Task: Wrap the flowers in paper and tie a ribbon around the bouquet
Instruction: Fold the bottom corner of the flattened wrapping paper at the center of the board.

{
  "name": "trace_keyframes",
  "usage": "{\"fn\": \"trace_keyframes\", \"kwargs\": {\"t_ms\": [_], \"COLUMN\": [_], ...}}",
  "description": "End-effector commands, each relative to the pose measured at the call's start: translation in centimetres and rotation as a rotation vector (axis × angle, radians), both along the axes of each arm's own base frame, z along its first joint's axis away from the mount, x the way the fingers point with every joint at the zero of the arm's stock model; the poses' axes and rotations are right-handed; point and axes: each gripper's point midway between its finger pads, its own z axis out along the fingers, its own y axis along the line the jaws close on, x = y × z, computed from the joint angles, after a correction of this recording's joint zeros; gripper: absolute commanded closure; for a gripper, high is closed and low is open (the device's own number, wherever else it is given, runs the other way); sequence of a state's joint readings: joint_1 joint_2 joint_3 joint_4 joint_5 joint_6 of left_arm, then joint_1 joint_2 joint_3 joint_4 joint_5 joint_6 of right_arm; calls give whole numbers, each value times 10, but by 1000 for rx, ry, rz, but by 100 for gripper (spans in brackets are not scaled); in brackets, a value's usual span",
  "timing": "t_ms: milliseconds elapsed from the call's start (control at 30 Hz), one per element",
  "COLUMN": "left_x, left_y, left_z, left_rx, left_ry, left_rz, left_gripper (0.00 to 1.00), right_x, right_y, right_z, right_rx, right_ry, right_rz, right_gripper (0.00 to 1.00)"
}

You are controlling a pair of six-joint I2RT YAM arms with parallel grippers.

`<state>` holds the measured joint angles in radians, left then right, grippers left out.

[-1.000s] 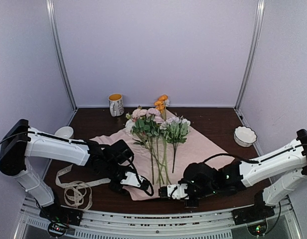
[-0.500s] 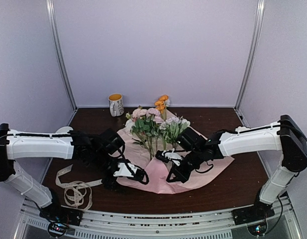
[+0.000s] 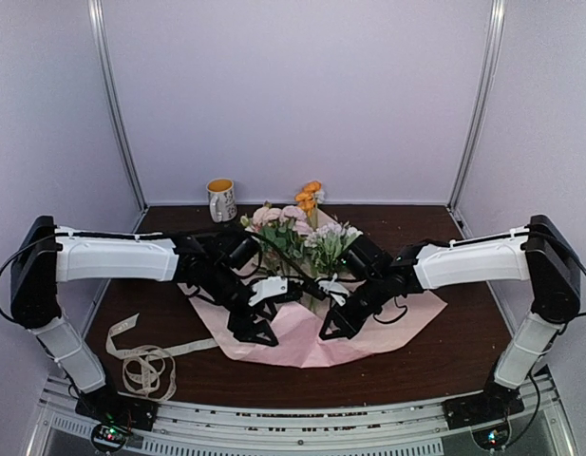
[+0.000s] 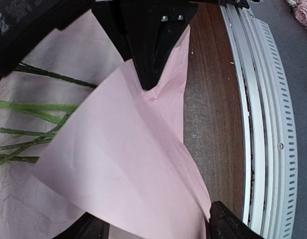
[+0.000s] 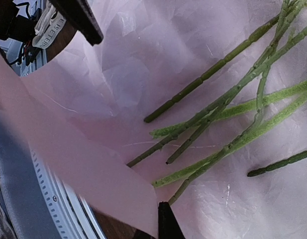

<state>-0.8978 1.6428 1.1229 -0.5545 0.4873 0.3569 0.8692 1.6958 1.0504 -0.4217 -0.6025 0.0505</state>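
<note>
Top view: flowers lay on the pink paper at mid-desk, blooms toward the far wall and stems toward the arms. Both arms reached in over the near part of the sheet. Left fingers sat at the near-left fold and right fingers at the near-right fold. Likely reason: bring both near flaps up over the stems to start the cone. Ribbon lay loose on the desk, front left and just beside the sheet, with neither arm on it. Tying is not begun. A mug stood at the back left, well apart. Its inside looked orange and nothing stuck out of it.

Left wrist view: left fingers stood wide, with a raised flap of paper lying across the gap. It looked more like propping or pushing than pinching, though both fingers were mostly cut off, so this is not certain. Green stems lay on the sheet beyond the flap. The bare desk and a metal rail were on the other side.

Right wrist view: right fingers were closed on the paper's edge, and the flap rose from that pinch. The pinch fits a thin sheet, which would slip off an open hold. Stems fanned loose across the crinkled sheet, not yet covered.
</note>
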Motion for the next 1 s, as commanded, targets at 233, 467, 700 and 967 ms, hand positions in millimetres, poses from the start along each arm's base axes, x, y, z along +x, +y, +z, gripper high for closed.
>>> {"fn": "trace_keyframes", "kwargs": {"t_ms": [233, 467, 700, 967], "left_x": [23, 39, 40, 29], "left_y": [-9, -9, -6, 41], "left_z": [-8, -8, -4, 4], "left_rx": [-45, -79, -87, 79], "left_ry": [239, 183, 143, 101], "left_rz": [168, 197, 178, 281], "left_gripper": [98, 100, 100, 37], "right_x": [21, 1, -5, -6], "right_y": [4, -4, -14, -15], "right_z": [9, 9, -13, -7], "right_rx": [61, 166, 125, 143], "right_ry": [7, 23, 67, 73], "right_rz": [-58, -54, -100, -113], "right_gripper": [98, 76, 97, 100]}}
